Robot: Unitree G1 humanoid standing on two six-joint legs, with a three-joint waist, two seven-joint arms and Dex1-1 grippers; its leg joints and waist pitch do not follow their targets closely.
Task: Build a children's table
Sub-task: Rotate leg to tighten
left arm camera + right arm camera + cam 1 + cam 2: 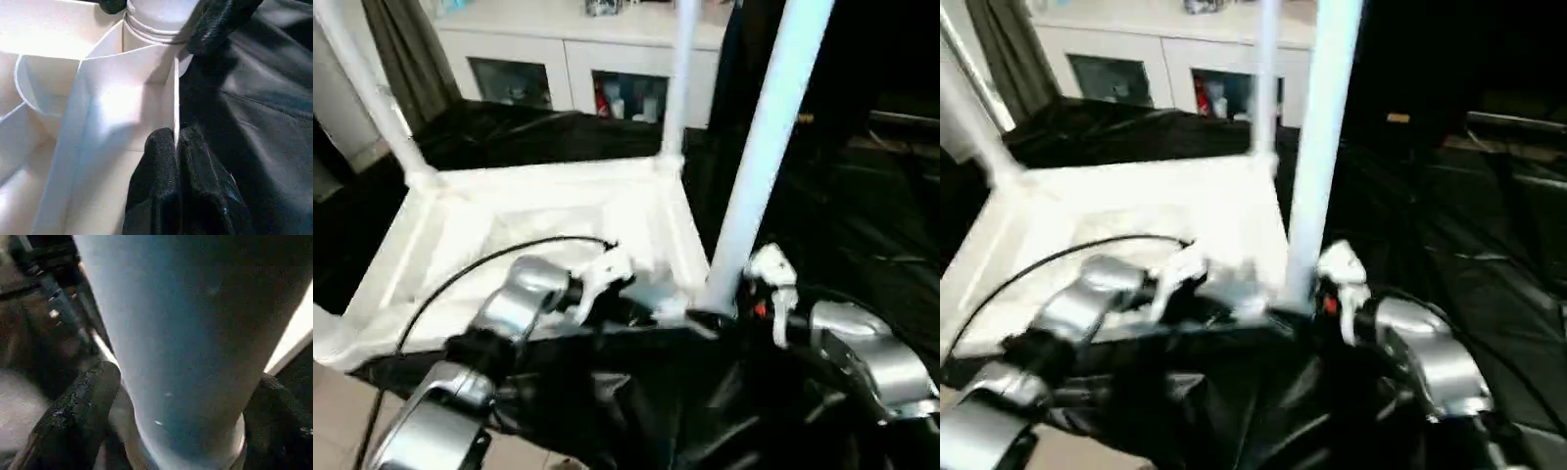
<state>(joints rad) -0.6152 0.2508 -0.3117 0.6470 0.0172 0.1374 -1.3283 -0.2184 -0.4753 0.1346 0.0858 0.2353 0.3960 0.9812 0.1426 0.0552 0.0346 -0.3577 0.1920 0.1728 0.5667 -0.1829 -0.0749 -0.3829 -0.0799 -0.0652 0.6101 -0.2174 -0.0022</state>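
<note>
The children's table lies upside down: its white top point(529, 211) shows its ribbed underside on a black cloth. Three white legs stand in corner sockets: near right point(759, 166), far right point(677, 88), far left point(372, 88). My left gripper point(176, 147) is shut on the top's thin near rim wall, close to the near-right socket point(156, 29). My right gripper point(181, 411) straddles the base of the near-right leg point(186, 333). Its black fingers point(83, 411) stand on either side of the leg, slightly apart from it.
The black cloth point(862, 225) covers the work surface and spreads to the right. A white glass-door cabinet point(568, 69) stands behind, with a dark curtain point(411, 49) at the back left. Pale floor point(342, 411) shows at the lower left.
</note>
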